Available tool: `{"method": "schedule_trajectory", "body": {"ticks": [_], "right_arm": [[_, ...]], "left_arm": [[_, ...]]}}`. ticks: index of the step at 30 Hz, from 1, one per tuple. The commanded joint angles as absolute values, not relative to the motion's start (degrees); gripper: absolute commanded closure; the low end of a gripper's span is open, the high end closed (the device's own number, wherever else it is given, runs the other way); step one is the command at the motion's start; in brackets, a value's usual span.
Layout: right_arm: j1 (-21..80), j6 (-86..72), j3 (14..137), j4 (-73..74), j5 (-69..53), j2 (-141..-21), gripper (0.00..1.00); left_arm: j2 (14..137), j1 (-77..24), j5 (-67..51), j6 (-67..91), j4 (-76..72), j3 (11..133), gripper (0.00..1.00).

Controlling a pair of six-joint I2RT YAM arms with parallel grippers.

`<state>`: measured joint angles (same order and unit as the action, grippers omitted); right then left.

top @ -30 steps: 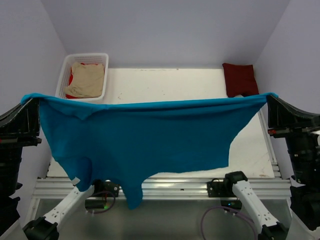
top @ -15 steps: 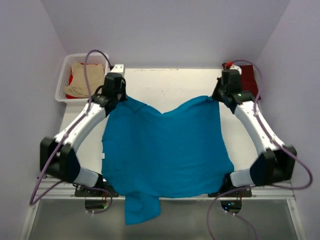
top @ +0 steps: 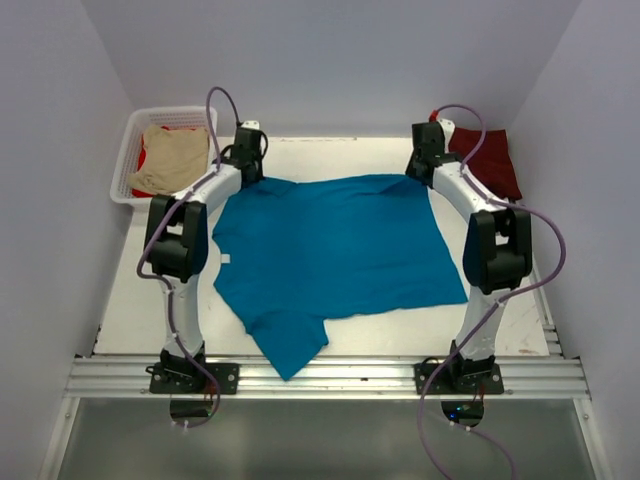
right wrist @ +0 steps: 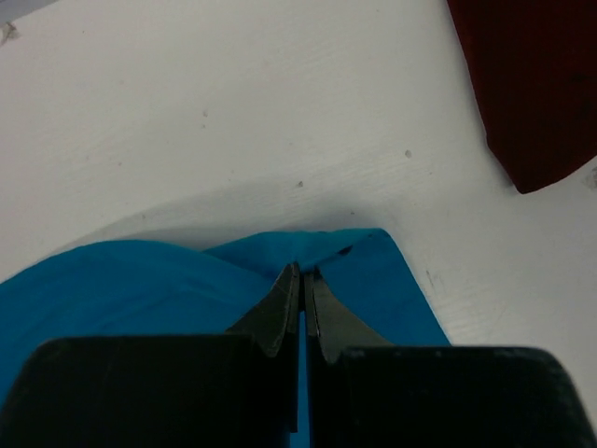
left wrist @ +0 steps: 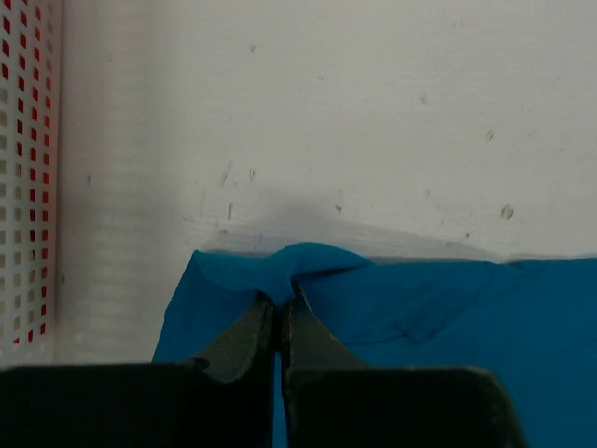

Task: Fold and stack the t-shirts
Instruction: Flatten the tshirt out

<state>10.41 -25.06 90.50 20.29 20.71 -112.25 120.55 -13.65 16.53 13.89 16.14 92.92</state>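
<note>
Teal shirt [top: 335, 250] now lies flatter; pinched edges hidden inside jaws.

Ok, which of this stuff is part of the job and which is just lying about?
Job: teal shirt, pinched by left gripper and right gripper; maroon shirt; beige shirt and red shirt, both in the basket.
Lying about: basket; table.
</note>
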Motion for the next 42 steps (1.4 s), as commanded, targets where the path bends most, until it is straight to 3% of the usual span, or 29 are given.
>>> {"method": "schedule_trajectory", "body": {"ticks": [1, 2, 3, 4, 5, 6, 8, 13, 18, 20, 21, 22, 23, 24, 25, 32, 42], "right_arm": [[10.0, -26.4, 95.2, 15.4, 26.6, -114.4, 1.0], [9.8, -27.2, 96.4, 15.8, 28.0, -115.4, 1.0], [9.8, -28.4, 98.0, 15.7, 29.4, -117.1, 0.96], [9.8, -28.3, 98.0, 14.0, 31.1, -117.5, 0.74], [9.8, -28.0, 97.8, 12.9, 31.6, -117.4, 0.47], [9.8, -27.4, 96.8, 12.1, 32.0, -116.6, 0.02], [9.8, -26.0, 94.0, 8.0, 32.2, -114.3, 0.01], [9.8, -24.1, 82.7, 1.2, 28.7, -104.4, 0.01], [9.8, -23.7, 77.3, 4.5, 24.1, -99.7, 0.01], [9.8, -23.4, 77.7, 8.3, 22.4, -100.7, 0.01], [9.8, -23.1, 77.8, 9.4, 19.7, -101.3, 0.07], [9.8, -23.1, 77.6, 10.9, 17.6, -101.9, 0.2], [9.8, -22.9, 77.2, 10.9, 14.7, -102.7, 0.92], [9.8, -24.2, 76.1, 11.4, 13.4, -103.0, 1.0], [9.8, -25.6, 75.3, 12.6, 11.4, -103.2, 1.0], [9.8, -29.0, 66.8, 10.3, 8.9, -104.7, 1.0], [9.8, -29.2, 69.6, 12.4, 8.3, -113.6, 1.0]], "left_arm": [[122.8, -11.9, 15.1, 13.3, 9.4, 99.9, 1.0], [123.3, -11.8, 15.4, 13.4, 9.0, 101.0, 1.0], [123.5, -11.8, 16.2, 13.8, 7.4, 101.9, 0.9], [122.7, -11.7, 16.7, 14.6, 6.3, 101.6, 0.34], [121.7, -11.7, 17.6, 14.8, 4.6, 100.6, 0.0], [118.9, -11.7, 18.0, 14.9, 1.3, 97.8, 0.0], [115.4, -11.7, 18.6, 15.1, -2.9, 94.3, 0.0], [106.7, -12.0, 15.5, 17.3, -3.7, 87.4, 0.0], [102.0, -12.3, 9.0, 22.0, -2.0, 76.1, 0.0], [102.3, -12.5, 5.5, 22.9, -2.3, 72.2, 0.17], [103.3, -12.5, 4.5, 23.5, -2.1, 71.4, 0.25], [104.1, -12.5, 3.9, 24.2, -1.2, 71.1, 0.59], [104.9, -12.5, 2.4, 25.0, -0.2, 70.9, 0.8], [106.2, -12.5, 1.4, 26.8, 2.7, 70.2, 0.95], [106.5, -12.7, 0.7, 27.6, 3.5, 69.7, 1.0], [106.3, -18.0, 2.7, 27.6, 1.0, 60.1, 1.0], [113.5, -17.8, 5.3, 27.7, 3.9, 64.8, 1.0]]}}
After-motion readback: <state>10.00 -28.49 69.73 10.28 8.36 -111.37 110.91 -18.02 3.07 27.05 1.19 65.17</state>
